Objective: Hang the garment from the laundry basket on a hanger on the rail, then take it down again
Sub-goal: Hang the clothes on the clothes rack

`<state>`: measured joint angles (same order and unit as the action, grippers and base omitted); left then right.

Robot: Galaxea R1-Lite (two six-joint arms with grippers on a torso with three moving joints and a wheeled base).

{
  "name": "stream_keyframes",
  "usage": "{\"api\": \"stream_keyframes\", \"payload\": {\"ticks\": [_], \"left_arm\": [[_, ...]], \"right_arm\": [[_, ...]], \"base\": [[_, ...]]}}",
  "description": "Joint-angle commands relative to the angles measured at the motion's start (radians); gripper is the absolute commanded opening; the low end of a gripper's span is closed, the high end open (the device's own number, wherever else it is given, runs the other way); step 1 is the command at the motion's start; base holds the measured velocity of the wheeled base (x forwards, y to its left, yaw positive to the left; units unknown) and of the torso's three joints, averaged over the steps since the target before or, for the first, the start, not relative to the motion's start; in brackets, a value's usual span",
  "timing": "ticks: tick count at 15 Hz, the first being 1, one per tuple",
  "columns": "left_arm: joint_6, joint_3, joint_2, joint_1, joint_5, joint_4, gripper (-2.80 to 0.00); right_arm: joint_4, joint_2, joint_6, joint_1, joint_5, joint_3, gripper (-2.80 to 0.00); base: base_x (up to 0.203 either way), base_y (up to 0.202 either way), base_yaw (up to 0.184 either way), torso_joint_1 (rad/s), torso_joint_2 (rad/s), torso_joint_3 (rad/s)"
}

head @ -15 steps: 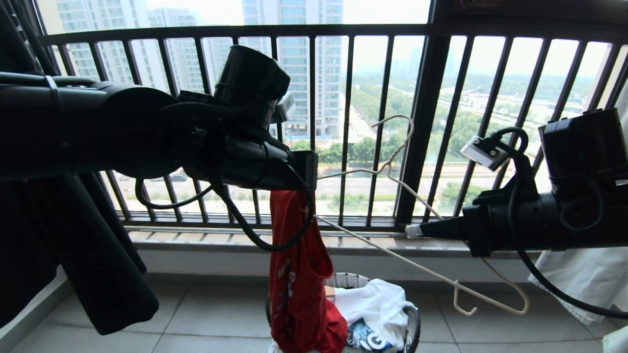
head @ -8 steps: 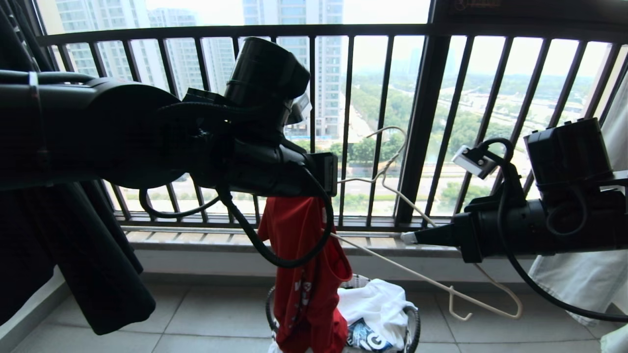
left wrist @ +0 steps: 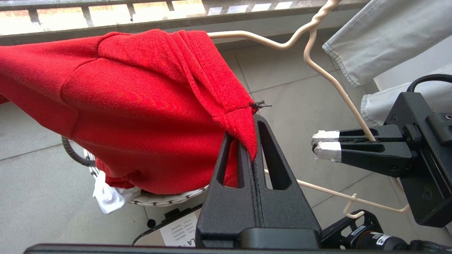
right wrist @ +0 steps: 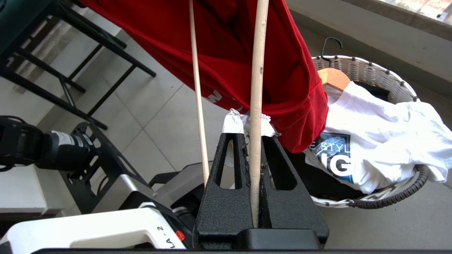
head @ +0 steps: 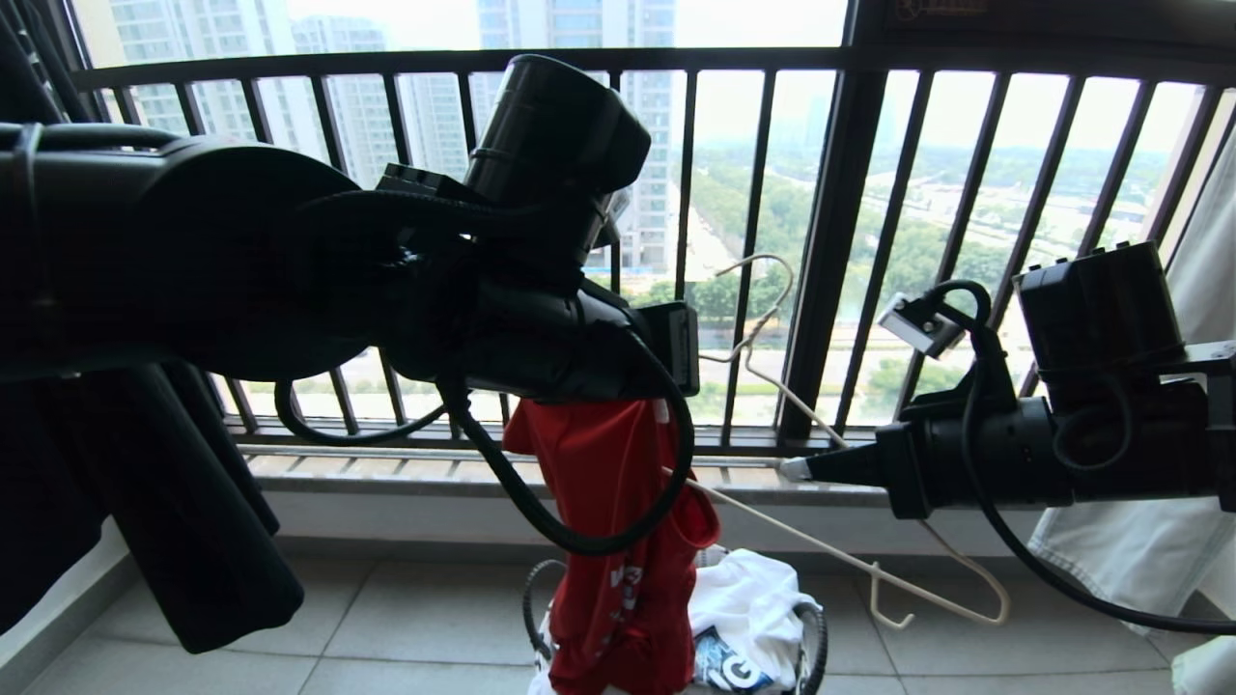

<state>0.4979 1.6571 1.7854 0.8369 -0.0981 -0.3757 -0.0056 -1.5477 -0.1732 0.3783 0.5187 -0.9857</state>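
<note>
At the left, the left gripper (left wrist: 247, 141) is clamped shut on a bunched fold of the garment (head: 608, 521), the red T-shirt; the cloth is pinched right at the fingertips and the rest drapes away from them, hanging down toward the laundry basket (head: 811, 637) on the tiled floor. In the left wrist view one shoulder of the hanger (left wrist: 328, 77) is already under the red fabric, just beyond the closed jaws.

In the middle, the wire runs from under the shirt across to the other arm, its hook lifted against the window railing (head: 830, 251).

At the right, the right gripper (right wrist: 250, 127) is closed on the hanger's shoulder wire, which passes straight between its taped fingertips; the shirt's hem hangs just past them, and a white T-shirt (right wrist: 370, 141) lies in the basket beyond.

The step in hand appears to be dressing the hanger. To do it well, the right jaws should hold the wire steady and level while the left draws the collar along the shoulder, keeping the fold taut so it does not snag on the notch hook, and releasing only once the fabric sits over both shoulders. The rail is not in view.
</note>
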Motion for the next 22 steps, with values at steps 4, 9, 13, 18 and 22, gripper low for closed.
{"api": "stream_keyframes", "payload": {"ticks": [4,9,13,18,22], "left_arm": [[0.055,0.085,-0.009,0.031,-0.002,-0.131,-2.80],[0.055,0.072,-0.001,0.056,0.000,-0.132,-2.80],[0.015,0.083,0.055,0.067,-0.005,-0.127,-2.80],[-0.088,0.166,0.043,0.026,-0.008,-0.128,-2.80],[-0.176,0.229,0.026,0.019,-0.092,-0.129,-2.80]], "right_arm": [[-0.036,-0.009,0.002,-0.012,-0.045,0.005,-2.80],[-0.039,-0.015,-0.003,0.021,-0.043,0.014,-2.80],[-0.054,0.009,-0.005,0.050,-0.042,0.016,-2.80],[-0.139,-0.028,0.040,0.051,0.005,0.006,-2.80],[-0.146,-0.059,0.096,0.051,0.058,-0.015,-2.80]], "base": [[0.000,0.000,0.000,0.000,0.00,0.000],[0.000,0.000,0.000,0.000,0.00,0.000],[0.000,0.000,0.000,0.000,0.00,0.000],[0.000,0.000,0.000,0.000,0.00,0.000],[0.000,0.000,0.000,0.000,0.00,0.000]]}}
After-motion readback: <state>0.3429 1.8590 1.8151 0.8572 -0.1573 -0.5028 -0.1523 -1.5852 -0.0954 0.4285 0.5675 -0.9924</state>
